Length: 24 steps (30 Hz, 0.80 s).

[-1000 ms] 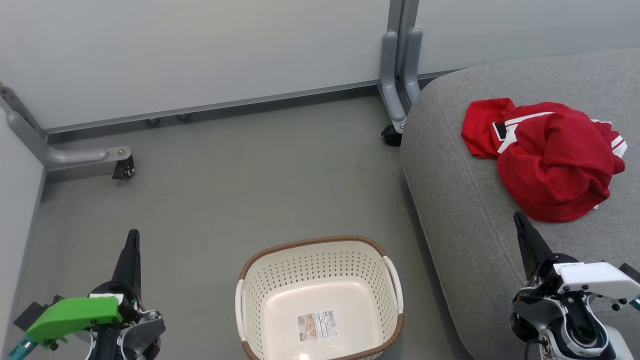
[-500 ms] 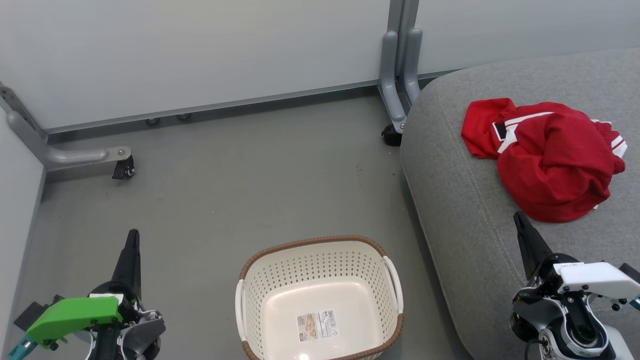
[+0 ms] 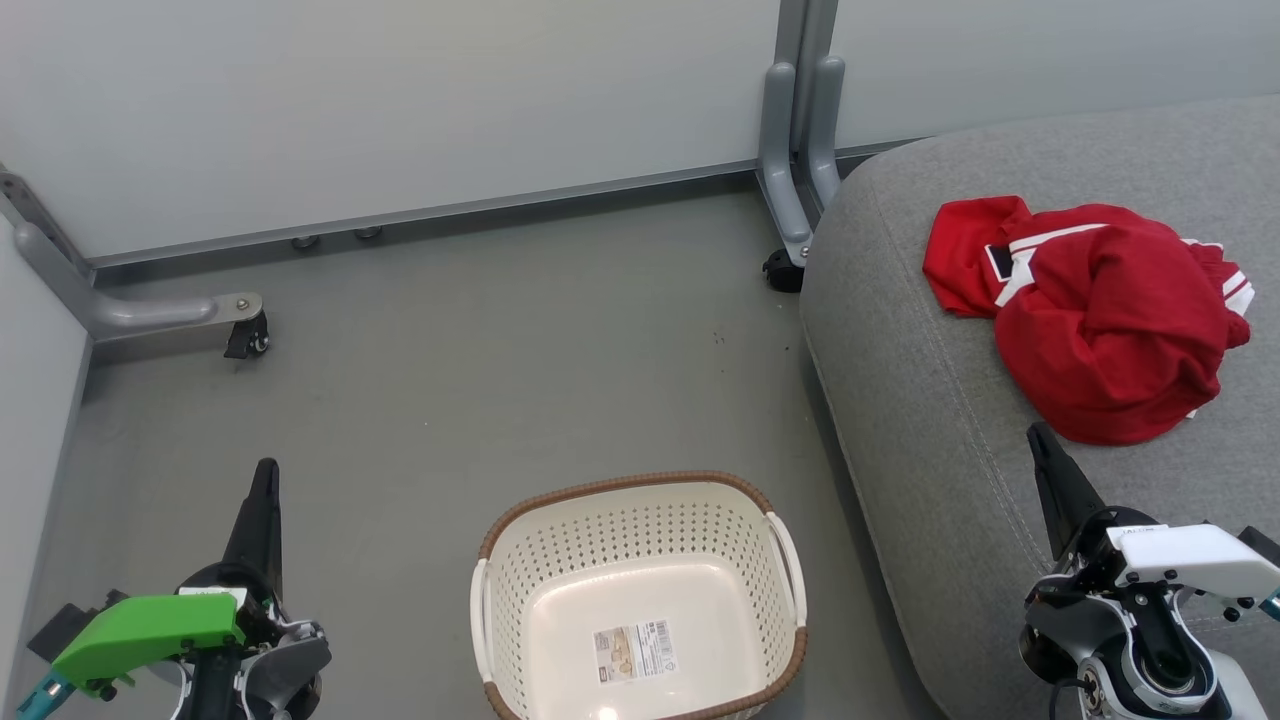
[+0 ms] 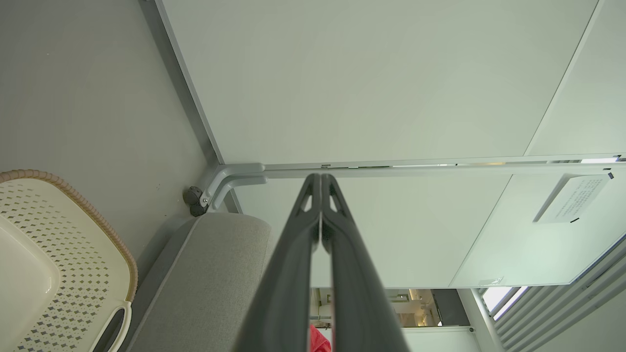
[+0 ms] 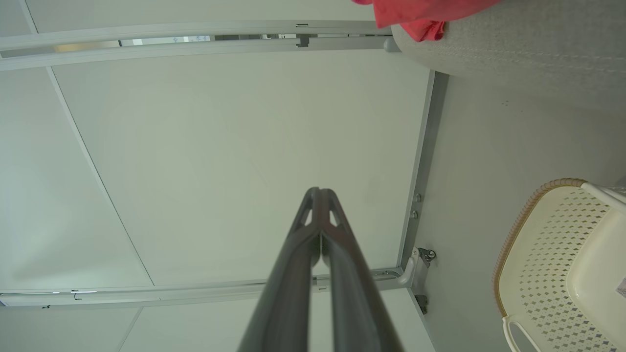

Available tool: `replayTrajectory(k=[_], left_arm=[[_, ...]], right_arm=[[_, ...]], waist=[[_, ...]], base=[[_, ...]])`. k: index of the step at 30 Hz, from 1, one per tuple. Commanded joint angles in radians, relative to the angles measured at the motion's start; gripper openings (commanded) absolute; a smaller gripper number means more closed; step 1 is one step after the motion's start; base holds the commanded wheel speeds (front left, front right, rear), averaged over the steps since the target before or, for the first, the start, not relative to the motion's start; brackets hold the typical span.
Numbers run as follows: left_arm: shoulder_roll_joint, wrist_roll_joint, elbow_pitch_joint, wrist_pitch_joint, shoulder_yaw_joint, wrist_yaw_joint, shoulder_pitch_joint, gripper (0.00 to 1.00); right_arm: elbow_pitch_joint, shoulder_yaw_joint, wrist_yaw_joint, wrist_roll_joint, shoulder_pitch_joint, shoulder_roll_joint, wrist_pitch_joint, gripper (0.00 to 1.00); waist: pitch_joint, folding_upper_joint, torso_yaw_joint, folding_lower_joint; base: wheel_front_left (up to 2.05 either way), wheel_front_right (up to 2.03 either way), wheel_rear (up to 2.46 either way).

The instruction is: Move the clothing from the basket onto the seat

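Observation:
The red clothing (image 3: 1100,320) lies crumpled on the grey seat (image 3: 930,420) at the right, its white stripes showing; a red edge of the clothing (image 5: 415,14) also shows in the right wrist view. The cream basket (image 3: 640,600) with a brown rim stands on the floor at the bottom middle, holding nothing but its paper label. My left gripper (image 3: 265,470) is shut over the floor, left of the basket. My right gripper (image 3: 1037,432) is shut above the seat's front part, just below the clothing and apart from it. Each wrist view shows fingers pressed together: left gripper (image 4: 320,177), right gripper (image 5: 319,190).
Pale partition panels (image 3: 400,100) close off the back and left. Their grey feet carry castors, one castor (image 3: 245,340) at the left, another castor (image 3: 782,270) by the seat's corner. Bare grey floor (image 3: 500,370) spreads between the basket and the panels.

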Motion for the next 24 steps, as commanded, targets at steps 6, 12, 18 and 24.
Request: replayTrajectory(k=[6,12,18,24], left_arm=[[0.006,-0.003,-0.002,0.003,0.002,-0.006,-0.011,0.00],[0.006,-0.003,-0.002,0.003,0.002,-0.006,-0.011,0.00],[0.006,-0.003,-0.002,0.003,0.002,-0.006,-0.011,0.00],[0.006,-0.003,-0.002,0.003,0.002,-0.006,-0.011,0.00]], right_arm=[[0.001,0.000,0.000,0.007,-0.005,-0.001,0.003,0.00],[0.001,0.000,0.000,0.007,-0.005,-0.001,0.003,0.00],[0.001,0.000,0.000,0.007,-0.005,-0.001,0.003,0.00],[0.001,0.000,0.000,0.007,-0.005,-0.001,0.003,0.00]], waist=[[0.000,0.0000,0.000,0.0000],[0.000,0.0000,0.000,0.0000],[0.000,0.0000,0.000,0.0000],[0.000,0.0000,0.000,0.0000]], base=[[0.00,0.00,0.00],[0.00,0.00,0.00],[0.00,0.00,0.00],[0.00,0.00,0.00]])
